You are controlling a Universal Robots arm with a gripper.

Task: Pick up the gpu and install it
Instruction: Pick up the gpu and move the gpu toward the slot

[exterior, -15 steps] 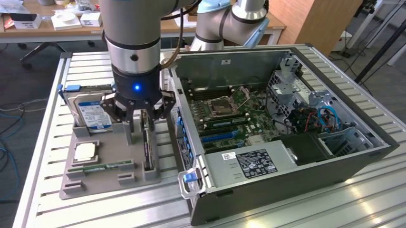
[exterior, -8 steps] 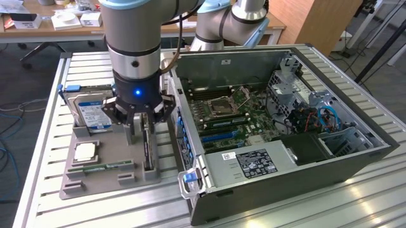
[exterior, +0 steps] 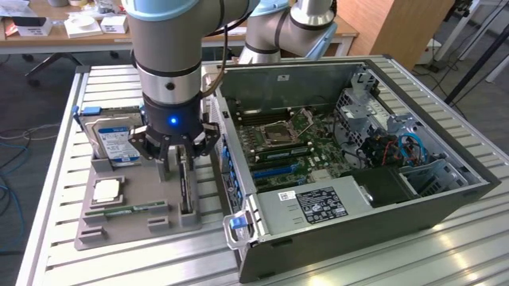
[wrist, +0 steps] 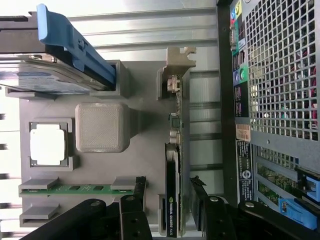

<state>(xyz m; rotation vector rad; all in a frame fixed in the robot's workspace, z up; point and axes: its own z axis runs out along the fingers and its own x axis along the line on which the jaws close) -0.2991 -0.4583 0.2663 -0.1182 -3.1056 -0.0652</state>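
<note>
Black two-finger gripper (wrist: pixel 167 182) jaws wide, a finger each side of the thin black gpu circuit card (wrist: pixel 172 200) with metal bracket end, card on edge in grey plastic holder tray (wrist: pixel 140 150) directly below gripper, not gripped yet; pick-up step, likely pre-grasp; closing calls for fingers square on both faces, clear of slot posts; open grey metal computer case (exterior: pixel 286 83) just beside

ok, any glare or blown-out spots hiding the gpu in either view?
Wrist view: the chip is blown out white and the table is washed out, but the gpu is evenly lit. Exterior view: glare on the table at the exterior view's right; the gpu reads dark against the grey tray, no glare on it.
</note>
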